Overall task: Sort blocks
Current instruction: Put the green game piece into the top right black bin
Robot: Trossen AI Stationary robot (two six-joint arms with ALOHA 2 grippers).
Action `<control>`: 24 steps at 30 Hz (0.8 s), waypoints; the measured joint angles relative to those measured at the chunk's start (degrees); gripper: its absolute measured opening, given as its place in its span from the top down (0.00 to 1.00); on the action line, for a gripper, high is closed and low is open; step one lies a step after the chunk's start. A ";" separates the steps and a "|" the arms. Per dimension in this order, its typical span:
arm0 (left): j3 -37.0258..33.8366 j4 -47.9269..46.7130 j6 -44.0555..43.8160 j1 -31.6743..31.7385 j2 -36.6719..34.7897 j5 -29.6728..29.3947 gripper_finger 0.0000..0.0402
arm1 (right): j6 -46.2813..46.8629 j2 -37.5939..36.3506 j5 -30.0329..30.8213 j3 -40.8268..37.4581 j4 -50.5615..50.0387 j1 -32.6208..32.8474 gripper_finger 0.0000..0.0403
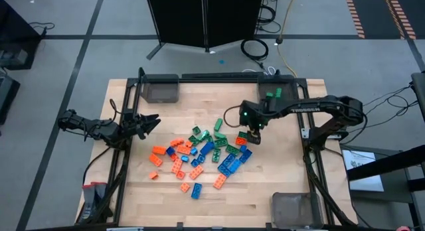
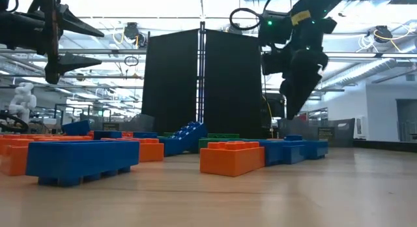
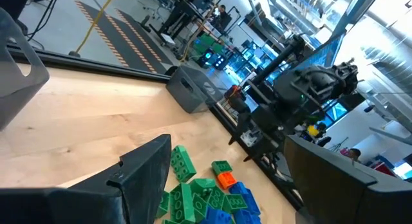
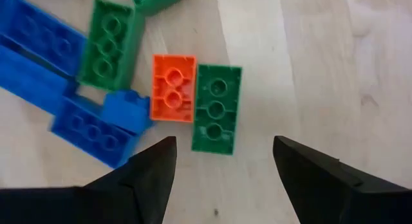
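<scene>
Right claw (image 4: 224, 161) spread, empty, above a green block (image 4: 216, 108) touching an orange block (image 4: 172, 87); blue blocks (image 4: 38, 44) partly cropped.

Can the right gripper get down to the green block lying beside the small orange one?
Probably yes. The right gripper hangs open just above the green block, nothing between them. The orange block touches one long side, so a finger may nudge it.

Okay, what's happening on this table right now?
A two-armed robot is sorting a pile of blocks. The right gripper hangs open above the pile's edge, over an orange block and a green block lying side by side, holding nothing. The left gripper waits open at the table's left side.
</scene>
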 joint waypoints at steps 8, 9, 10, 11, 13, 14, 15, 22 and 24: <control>0.00 -0.11 0.00 0.00 0.00 0.00 0.24 | 0.90 0.00 1.53 -4.42 4.83 0.85 0.37; 0.00 -0.15 0.00 0.00 -0.02 0.00 0.24 | 1.27 0.00 1.52 -4.93 5.34 0.85 0.37; 0.00 -0.15 0.00 0.00 0.00 0.00 0.24 | 1.48 0.00 1.52 -5.44 6.12 0.85 0.37; 0.00 -0.27 -0.02 0.00 0.00 0.00 0.24 | 1.54 0.00 1.50 -5.87 6.88 0.85 0.37; 0.00 -0.58 -0.02 0.00 0.00 0.00 0.24 | 1.62 0.00 1.48 -6.74 8.36 0.85 0.37; 0.00 -0.59 -0.02 0.00 -0.01 0.00 0.24 | 2.01 0.00 1.48 -7.04 8.97 0.85 0.37; 0.00 -0.59 -0.02 0.00 -0.02 0.00 0.24 | 2.38 0.00 1.50 -7.26 9.58 0.85 0.37; 0.00 -0.92 -0.04 0.00 0.00 0.00 0.24 | 2.63 1.04 1.54 -7.62 11.55 0.85 0.37; 0.00 -0.93 -0.04 0.00 -0.01 0.00 0.24 | 2.63 1.75 1.50 -7.64 11.45 0.85 0.37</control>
